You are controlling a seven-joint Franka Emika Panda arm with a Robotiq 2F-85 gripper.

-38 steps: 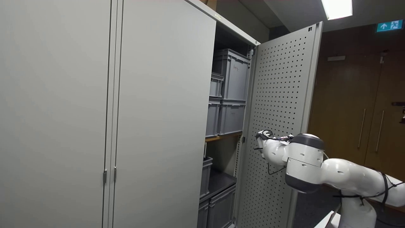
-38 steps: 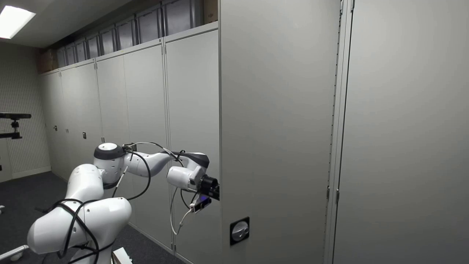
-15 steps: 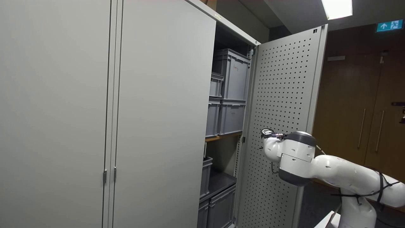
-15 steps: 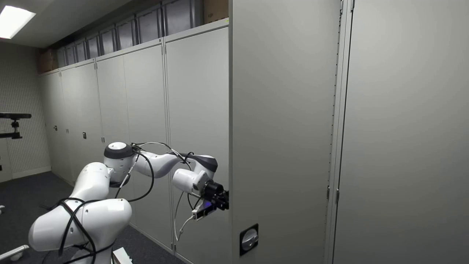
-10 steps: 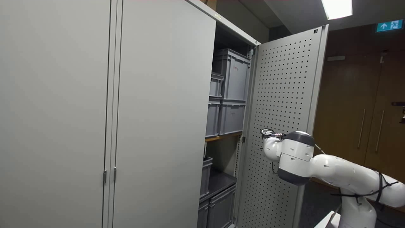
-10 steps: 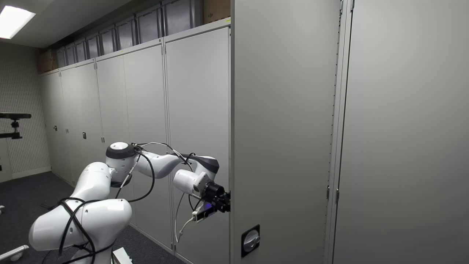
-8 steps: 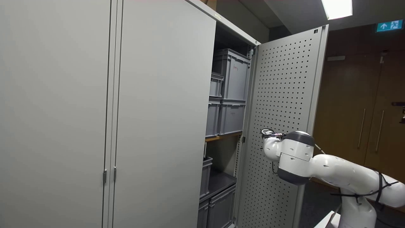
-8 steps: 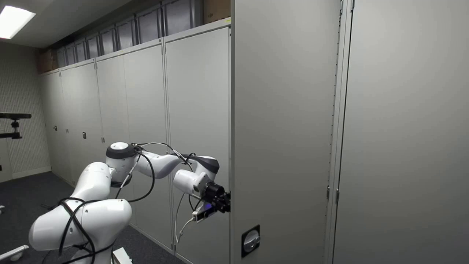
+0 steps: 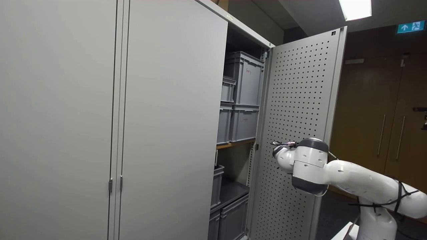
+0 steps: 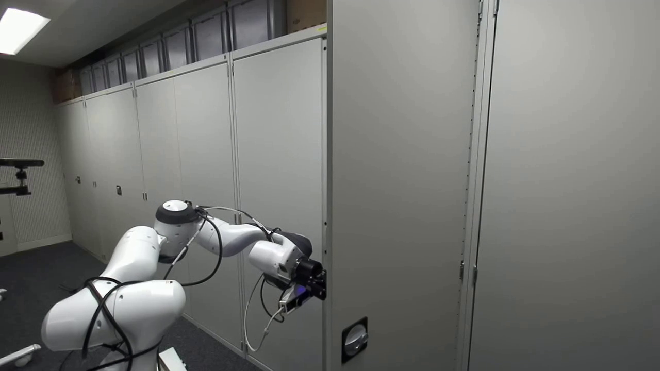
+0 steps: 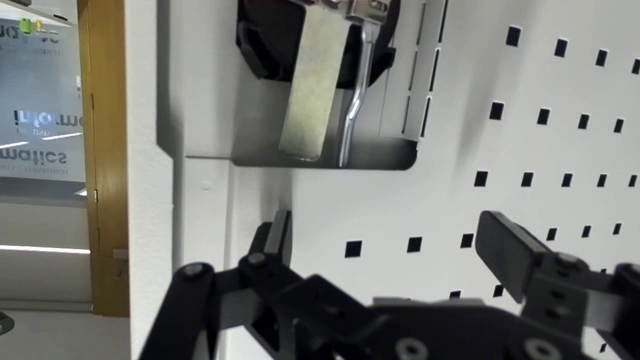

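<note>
My gripper [image 11: 386,216] stands wide open, with nothing between its two dark pads [image 11: 505,250]. It faces the perforated inner side of a grey cabinet door [image 11: 375,200], which stands ajar. Whether a finger touches the door I cannot tell. Above the fingers in the wrist view is a cutout holding the latch, with a flat metal plate [image 11: 315,85] and a bent rod [image 11: 355,100]. In an exterior view the gripper [image 10: 319,286] reaches behind the door's free edge, so its tips are hidden. On the door's outer face [image 10: 402,180] sits a round handle [image 10: 355,340].
Grey bins [image 9: 248,80] stand on shelves inside the cabinet. Next to the opening is a closed cabinet door [image 9: 173,116]. More closed cabinets [image 10: 203,144] line the wall behind the arm. Cables [image 10: 219,252] hang in loops from the arm. Wooden doors [image 9: 373,100] are at the back.
The door has swung wider open, mostly before the last second and only slightly since. My arm followed it, and in the last half second the wrist has tilted. The gripper has stayed open.
</note>
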